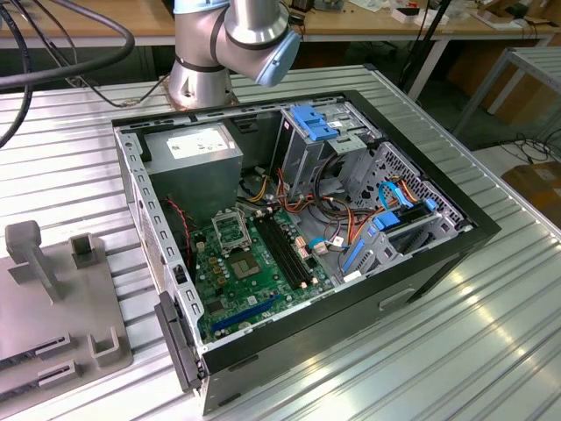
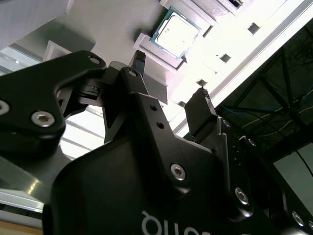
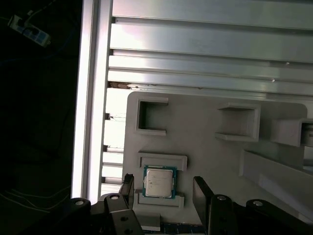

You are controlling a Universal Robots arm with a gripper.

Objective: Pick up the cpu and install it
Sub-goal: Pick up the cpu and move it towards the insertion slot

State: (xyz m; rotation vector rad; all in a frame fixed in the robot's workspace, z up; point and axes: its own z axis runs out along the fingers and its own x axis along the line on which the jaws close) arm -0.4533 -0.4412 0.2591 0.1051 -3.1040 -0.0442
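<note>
The gripper (image 3: 164, 182) is seen in both wrist views with its two black fingers (image 3: 201, 193) spread wide apart and nothing held between them; the cpu (image 3: 159, 182) lies in the gap between them, with bare plate visible on either side of it, so that no finger touches it; how far above the chip the fingertips stand cannot be judged. The cpu is laid flat, metal top up, in a shallow seat of a grey fixture plate (image 3: 205, 161), bounded by a raised ridge on two opposite sides; the ridge nearer the camera is partly covered by the gripper's body, and the plate's edge beyond it is cut off. In the second wrist view the cpu (image 2: 176, 33) is seen at a slant beyond the fingers (image 2: 199, 110) of the gripper (image 2: 169, 81), and much of the plate around it is washed out by glare. The plate rests on a ribbed aluminium table (image 3: 195, 49); past the table's edge in the first wrist view the surroundings are dark, with a power strip and some cables to be made out.

In the exterior view the grey fixture plate (image 1: 88, 298) is cut off by the exterior view's left edge, and the arm (image 1: 237, 39) is cut off at the top. An open computer case (image 1: 289, 346) is laid on the table (image 1: 438, 351); inside it a green motherboard (image 1: 230, 285) is seen, with a silver socket frame (image 1: 230, 230) beside long black memory slots (image 1: 285, 250); what lies within the frame is too small to be told.
</note>
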